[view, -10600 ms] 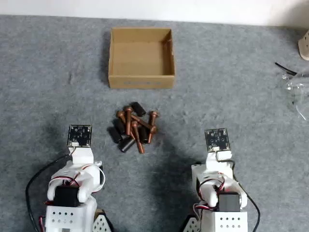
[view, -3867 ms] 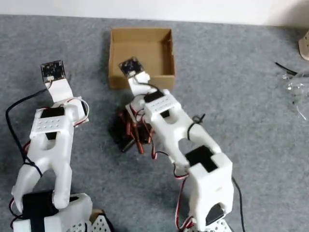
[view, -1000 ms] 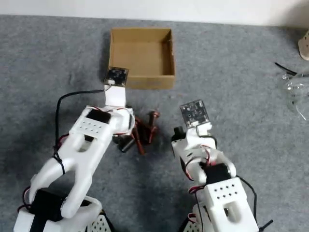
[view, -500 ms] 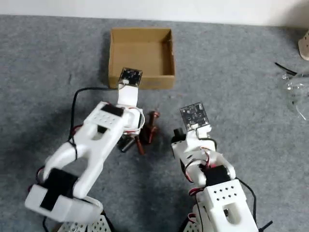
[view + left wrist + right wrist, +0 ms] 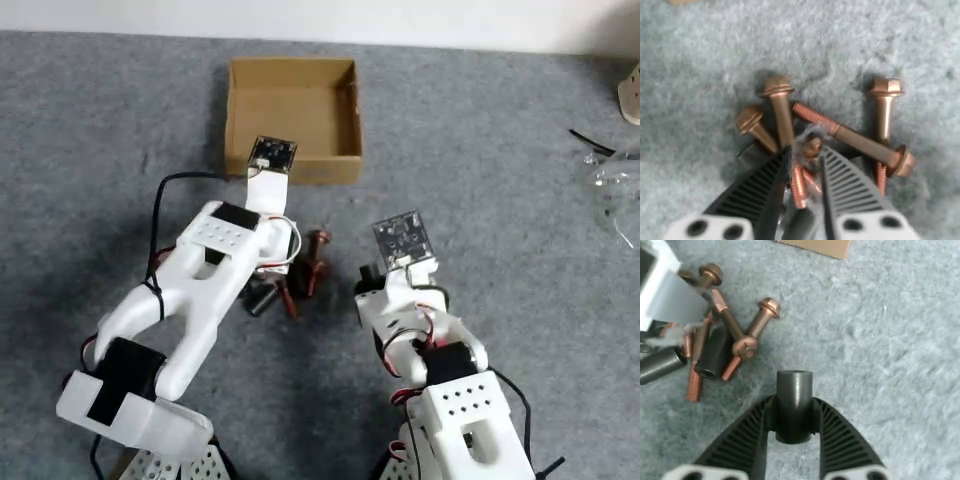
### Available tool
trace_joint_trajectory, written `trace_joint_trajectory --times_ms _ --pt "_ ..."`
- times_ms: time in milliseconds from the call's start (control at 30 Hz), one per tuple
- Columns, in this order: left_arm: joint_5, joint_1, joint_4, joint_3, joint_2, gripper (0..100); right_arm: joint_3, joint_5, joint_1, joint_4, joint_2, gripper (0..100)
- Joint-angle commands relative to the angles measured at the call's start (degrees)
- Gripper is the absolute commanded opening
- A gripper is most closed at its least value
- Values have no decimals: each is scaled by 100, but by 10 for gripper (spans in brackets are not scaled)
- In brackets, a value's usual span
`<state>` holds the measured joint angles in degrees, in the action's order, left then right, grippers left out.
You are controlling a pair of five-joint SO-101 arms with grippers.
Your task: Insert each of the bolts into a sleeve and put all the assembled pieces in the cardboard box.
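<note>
Right gripper (image 5: 793,402) clamped on black sleeve (image 5: 794,385); left gripper (image 5: 804,152) slightly open, straddling one copper bolt (image 5: 799,187), near cardboard box (image 5: 290,168)

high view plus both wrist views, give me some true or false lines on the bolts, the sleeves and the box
1. The right gripper grips a black sleeve. True.
2. The cardboard box already holds assembled pieces. False: nothing lies in it; the bolts are piled loose on the grey carpet.
3. The left gripper is down at the pile of bolts. True.
4. A bolt sticks out of the held sleeve. False: none is in it.
</note>
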<state>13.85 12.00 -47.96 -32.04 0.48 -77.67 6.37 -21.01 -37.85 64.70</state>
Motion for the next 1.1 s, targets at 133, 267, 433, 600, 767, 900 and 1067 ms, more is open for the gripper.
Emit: trace_joint_trajectory --times_ms 133,267,433,600,767,900,1067 --pt "88 -479 -70 136 66 11 40 97 84 303 154 3" --pt "79 -488 -149 145 66 11 40 97 84 303 154 3" --pt "-360 -479 -149 136 66 63 40 97 84 303 154 3" --pt "-563 -444 -114 189 22 127 40 97 84 303 154 3" --pt "-563 -488 -141 576 57 130 40 97 84 303 154 3" --pt "-563 -391 -114 620 66 130 40 97 84 303 154 3" --pt "-527 -330 -105 611 75 128 31 97 84 303 154 3"
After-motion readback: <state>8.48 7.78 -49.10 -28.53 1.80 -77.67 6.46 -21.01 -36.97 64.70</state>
